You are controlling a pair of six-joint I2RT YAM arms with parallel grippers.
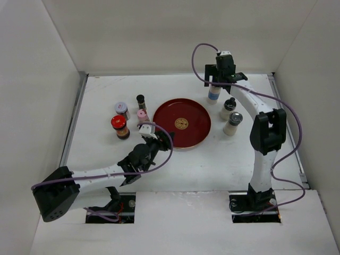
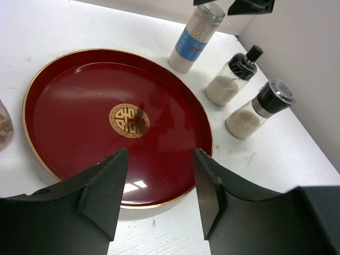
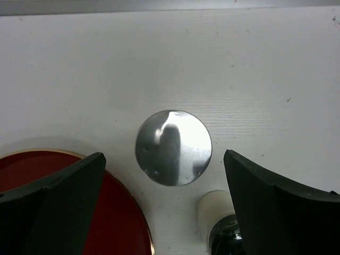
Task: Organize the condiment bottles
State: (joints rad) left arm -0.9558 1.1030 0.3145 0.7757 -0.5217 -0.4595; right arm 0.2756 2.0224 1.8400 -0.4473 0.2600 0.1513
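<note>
Your right hand hangs spread wide above the blue-banded cylinder, left hand ajar and empty beside the red tray; next, I'd judge, lower and clench

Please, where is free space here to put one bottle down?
Free: the whole inside of the red tray, and the bare table in front of it, between the arms. Crowded: left of the tray, four bottles plus the left pincer; right of it, three bottles, the right pincer over one.
</note>
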